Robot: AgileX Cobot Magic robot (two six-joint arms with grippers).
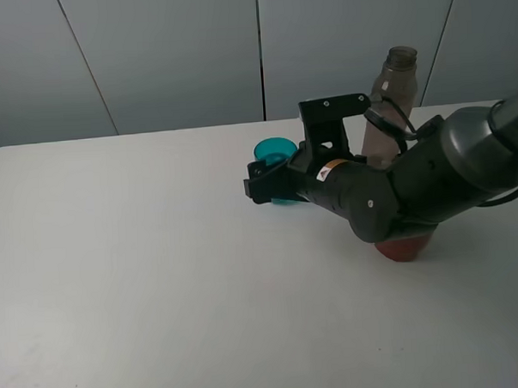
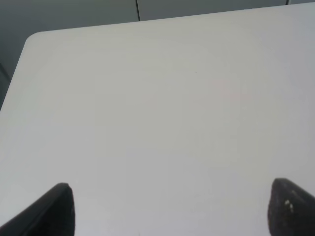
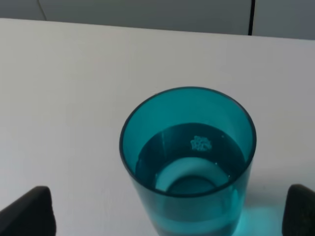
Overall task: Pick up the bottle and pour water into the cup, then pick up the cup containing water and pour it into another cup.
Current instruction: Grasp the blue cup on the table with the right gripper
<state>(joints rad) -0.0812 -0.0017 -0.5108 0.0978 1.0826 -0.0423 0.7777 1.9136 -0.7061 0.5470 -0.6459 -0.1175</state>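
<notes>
Standing between spread fingers [image 3: 27, 212] of the right tool [image 3: 165, 214], the water-filled cup [image 3: 189, 162]

The cup [image 3: 188, 162] is translucent teal, the bottle [image 1: 395, 83] smoky grey-brown, the other cup [image 1: 406, 249] red; the tabletop [image 1: 116, 277] is plain white, the wall panels [image 1: 167, 52] grey.

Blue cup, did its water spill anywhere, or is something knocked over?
Nothing stands out. The cup stands upright with water inside, and the table around it looks dry. The bottle stands too; the red cup is mostly hidden behind the arm.
</notes>
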